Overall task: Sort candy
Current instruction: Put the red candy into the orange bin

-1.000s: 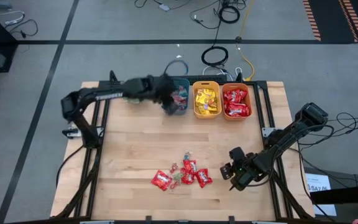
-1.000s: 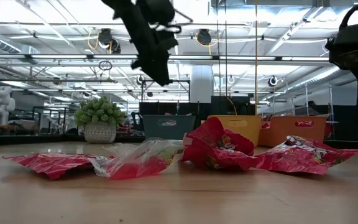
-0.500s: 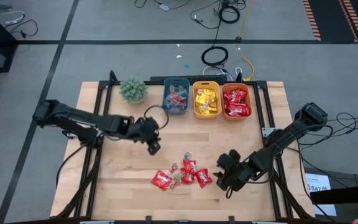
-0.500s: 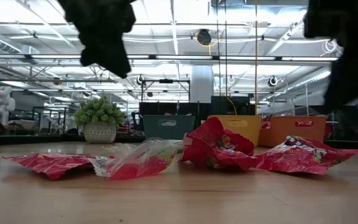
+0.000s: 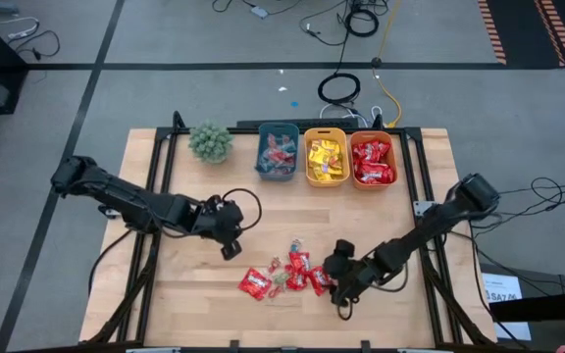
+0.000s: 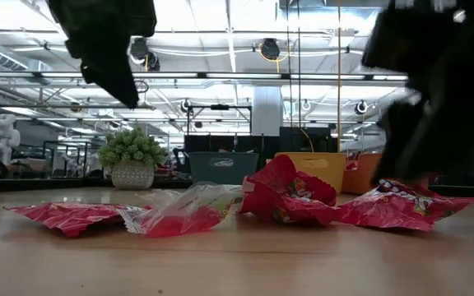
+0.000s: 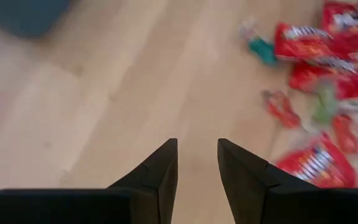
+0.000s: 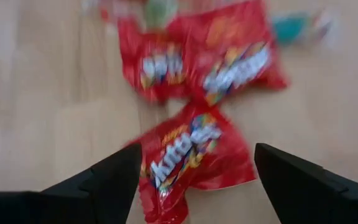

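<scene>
Loose candy lies in a small pile near the table's front middle: red packets point(image 5: 307, 275) and smaller pieces point(image 5: 279, 277), also seen in the low view as red packets point(image 6: 290, 196). My right gripper point(image 5: 337, 291) hovers at the pile's right end, open wide. Its fingers stand either side of a red packet point(image 8: 188, 155), which lies flat on the table. My left gripper point(image 5: 230, 247) is to the left of the pile and above the bare wood. It is open, with nothing between its fingers point(image 7: 196, 149).
At the far edge a teal bin point(image 5: 278, 152), a yellow bin point(image 5: 327, 160) and an orange bin point(image 5: 373, 162) stand in a row, each with candy inside. A small green plant point(image 5: 210, 142) stands left of them. Bare wood point(image 5: 381, 221) lies between bins and pile.
My left gripper has swung from over the teal bin toward the table's near edge and down, ending left of the candy pile. My right gripper has moved toward the table's left, down to the pile's right end, and has rolled about its own line. The candy has not moved.
</scene>
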Controlling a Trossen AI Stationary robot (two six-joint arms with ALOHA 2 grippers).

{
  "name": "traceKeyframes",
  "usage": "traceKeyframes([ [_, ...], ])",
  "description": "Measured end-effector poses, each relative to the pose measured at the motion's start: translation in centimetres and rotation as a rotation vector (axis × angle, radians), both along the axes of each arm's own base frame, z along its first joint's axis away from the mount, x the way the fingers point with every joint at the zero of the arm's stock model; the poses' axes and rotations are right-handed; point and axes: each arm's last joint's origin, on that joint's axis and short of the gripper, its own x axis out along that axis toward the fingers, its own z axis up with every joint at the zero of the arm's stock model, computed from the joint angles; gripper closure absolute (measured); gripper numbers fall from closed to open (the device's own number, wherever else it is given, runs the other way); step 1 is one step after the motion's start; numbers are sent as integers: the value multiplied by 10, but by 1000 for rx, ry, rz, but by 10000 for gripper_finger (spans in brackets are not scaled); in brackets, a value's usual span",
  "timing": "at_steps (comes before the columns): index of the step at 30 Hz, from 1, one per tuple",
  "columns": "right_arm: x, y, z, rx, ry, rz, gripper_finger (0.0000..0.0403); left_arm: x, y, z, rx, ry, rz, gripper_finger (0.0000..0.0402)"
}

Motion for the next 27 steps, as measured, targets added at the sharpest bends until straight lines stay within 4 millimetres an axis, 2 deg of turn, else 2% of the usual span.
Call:
traceKeyframes([
  [3,3,3,-23,-7,70,24,100,-1,-2,-1,-24,17,-15,278],
  [6,6,6,-35,-9,133,7,124,0,-1,-5,43,-26,-43,278],
  [8,7,6,-35,-9,179,-37,161,-5,2,-16,51,-47,-57,278],
  [10,9,7,-28,-15,226,-83,219,-12,4,-28,32,-105,-64,278],
  [14,9,2,-1,-48,362,-136,361,-37,14,-53,18,-164,-57,278],
  [15,9,0,9,-66,399,-151,377,-44,18,-58,6,-171,-54,278],
  [17,12,-9,33,-74,437,-249,380,-56,25,-62,-15,-190,-44,278],
  [21,6,-43,74,-214,441,-456,380,-77,40,-69,9,-218,-73,278],
  [24,2,-78,101,-205,335,-602,395,-89,51,-69,52,-265,-93,278],
  [27,-12,-118,115,-211,253,-777,397,-97,58,-65,73,-315,-138,278],
])
